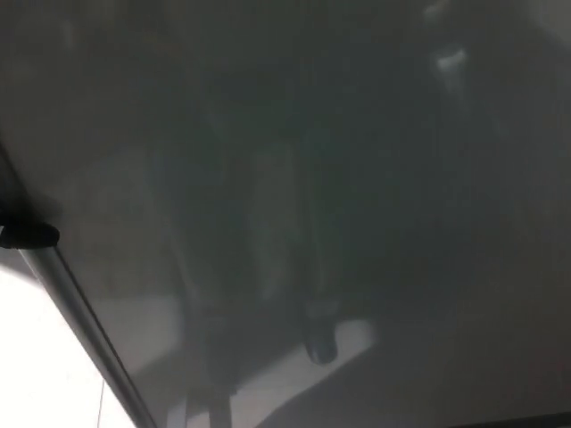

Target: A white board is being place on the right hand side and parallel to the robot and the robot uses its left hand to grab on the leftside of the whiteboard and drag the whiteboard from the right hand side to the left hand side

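From my head camera, the whiteboard [339, 196] fills nearly everything I see, its dull grey face tilted so that its metal frame edge [85, 325] runs diagonally from the middle of the picture's left side down to the bottom, left of centre. Of my left hand [27, 235] only a small black tip shows, at the far left edge of the picture, lying across the frame where the frame enters the view and touching the board's face just inside it. The rest of that hand and the whole arm are out of the picture, so I cannot tell how far my fingers are closed or whether they truly clamp the frame; I can only say that one dark tip rests on the board's left side. My right hand does not show at all. Below and left of the frame a bright patch of floor [40, 374] fills the bottom left corner, with a faint tile seam in it. The board's surface carries blurred, dim reflections, among them a pale shape near the bottom centre and a small light smudge near the top right; I cannot make out what they are.
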Controlling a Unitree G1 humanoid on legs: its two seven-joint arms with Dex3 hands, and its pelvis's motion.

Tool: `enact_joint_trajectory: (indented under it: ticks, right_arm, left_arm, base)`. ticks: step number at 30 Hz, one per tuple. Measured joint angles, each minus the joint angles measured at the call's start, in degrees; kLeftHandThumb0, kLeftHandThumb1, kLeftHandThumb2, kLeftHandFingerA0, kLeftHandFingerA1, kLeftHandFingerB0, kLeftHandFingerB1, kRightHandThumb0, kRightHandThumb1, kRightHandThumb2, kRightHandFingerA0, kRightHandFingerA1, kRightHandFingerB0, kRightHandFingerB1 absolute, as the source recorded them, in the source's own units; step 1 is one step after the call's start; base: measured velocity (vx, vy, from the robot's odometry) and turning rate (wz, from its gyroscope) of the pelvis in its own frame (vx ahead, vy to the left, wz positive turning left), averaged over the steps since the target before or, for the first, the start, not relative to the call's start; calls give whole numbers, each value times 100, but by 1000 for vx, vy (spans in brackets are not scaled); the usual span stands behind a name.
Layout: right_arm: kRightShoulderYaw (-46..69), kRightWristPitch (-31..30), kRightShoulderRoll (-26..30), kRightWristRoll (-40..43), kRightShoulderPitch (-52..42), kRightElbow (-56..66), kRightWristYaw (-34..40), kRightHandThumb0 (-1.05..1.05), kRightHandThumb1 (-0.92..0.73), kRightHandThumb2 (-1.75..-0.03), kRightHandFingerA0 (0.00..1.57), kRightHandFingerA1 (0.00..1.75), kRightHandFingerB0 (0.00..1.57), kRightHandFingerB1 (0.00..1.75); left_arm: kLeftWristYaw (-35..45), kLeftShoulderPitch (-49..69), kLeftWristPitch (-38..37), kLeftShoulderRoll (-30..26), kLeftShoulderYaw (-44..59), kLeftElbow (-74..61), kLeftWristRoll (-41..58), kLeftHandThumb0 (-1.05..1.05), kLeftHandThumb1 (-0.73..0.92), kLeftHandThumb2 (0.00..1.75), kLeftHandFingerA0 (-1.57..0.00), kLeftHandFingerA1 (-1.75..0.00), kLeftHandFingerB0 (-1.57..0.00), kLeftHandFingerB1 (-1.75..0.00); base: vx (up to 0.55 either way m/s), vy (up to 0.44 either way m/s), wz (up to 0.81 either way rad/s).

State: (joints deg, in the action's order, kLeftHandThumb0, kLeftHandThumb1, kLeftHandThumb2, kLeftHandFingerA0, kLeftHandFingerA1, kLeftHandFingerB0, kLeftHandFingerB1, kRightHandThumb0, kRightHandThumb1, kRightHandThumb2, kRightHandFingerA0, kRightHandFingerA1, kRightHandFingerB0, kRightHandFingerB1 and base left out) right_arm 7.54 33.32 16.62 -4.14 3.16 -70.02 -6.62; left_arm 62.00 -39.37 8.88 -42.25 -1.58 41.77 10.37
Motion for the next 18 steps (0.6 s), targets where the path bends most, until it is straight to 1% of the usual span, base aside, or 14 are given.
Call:
enact_joint_trajectory:
  ticks: [1, 3, 5, 6, 7, 8, 9, 11, 12, 13, 14, 15, 16, 18]
  right_arm:
    - [-10, 0, 1, -2, 3, 0, 3, -57, -65, -73, 97, 85, 52, 63]
    - [-48, 0, 11, -20, 12, 0, 23, -58, -64, -73, 97, 85, 51, 64]
    - [-104, 1, 35, -49, 18, -2, 61, -58, -64, -73, 95, 85, 50, 64]
    - [-125, 1, 43, -60, 19, -3, 83, -57, -65, -74, 94, 86, 50, 64]
    - [-136, 1, 45, -64, 21, -3, 90, -57, -65, -74, 94, 86, 50, 64]
    - [-149, 1, 47, -72, 25, -3, 97, -57, -65, -73, 93, 85, 49, 63]
    - [-159, 0, 50, -78, 27, -3, 100, -57, -66, -74, 92, 85, 49, 63]
    - [-174, -4, 60, -88, 36, -3, 103, -57, -65, -73, 92, 84, 49, 63]
    - [-177, -6, 60, -89, 45, -3, 103, -60, -51, -100, 91, 88, 45, 66]
    - [-180, -8, 62, -90, 51, -3, 103, -60, -51, -100, 91, 88, 45, 66]
    - [-184, -11, 68, -92, 57, -4, 103, -59, -66, -72, 92, 83, 48, 62]
    - [-191, -14, 74, -96, 64, -6, 103, -59, -65, -73, 93, 83, 48, 63]
    - [-199, -15, 81, -103, 76, -7, 105, -57, -64, -73, 92, 86, 49, 64]
    - [-205, -20, 94, -106, 105, -9, 105, -57, -64, -74, 94, 87, 50, 65]
  left_arm:
    - [16, 1, -22, -37, 18, 65, -13, -13, 78, 62, -74, -71, -71, -79]
    - [54, -18, -70, -94, 33, 236, -26, -15, 73, 61, -69, -100, -70, -84]
    - [100, -106, -83, -153, 35, 549, -42, -12, 74, 62, -71, -95, -69, -83]
    - [111, -151, -89, -187, 42, 727, -47, -12, 75, 62, -76, -81, -70, -82]
    - [116, -169, -113, -212, 47, 828, -49, -12, 75, 62, -76, -81, -70, -82]
    - [121, -191, -177, -252, 57, 967, -54, -9, 75, 62, -81, -69, -73, -83]
    - [121, -201, -236, -283, 63, 1063, -61, -15, 73, 61, -80, -73, -72, -74]
    - [124, -237, -401, -378, 81, 1332, -83, -15, 76, 62, -78, -77, -70, -73]
    - [135, -258, -469, -440, 89, 1482, -90, -10, 77, 62, -77, -86, -70, -78]
    - [141, -274, -521, -485, 98, 1585, -95, -10, 77, 62, -77, -86, -70, -78]
    - [149, -291, -574, -538, 117, 1717, -100, -8, 80, 63, -74, -97, -67, -83]
    - [154, -301, -615, -586, 155, 1851, -103, -4, 82, 64, -71, -102, -66, -87]
    - [161, -302, -651, -641, 207, 1984, -102, 1, 81, 63, -60, -109, -67, -87]
    - [161, -301, -703, -762, 282, 2192, -104, 5, 80, 63, -58, -114, -68, -92]
  base:
    - [0, 0, 0]
    - [0, 0, 0]
    - [0, 0, 0]
    - [0, 0, 0]
    - [0, 0, 0]
    - [0, 0, 0]
    - [0, 0, 0]
    - [0, 0, 0]
    - [0, 0, 0]
    - [0, 0, 0]
    - [0, 0, 0]
    - [0, 0, 0]
    - [0, 0, 0]
    - [0, 0, 0]
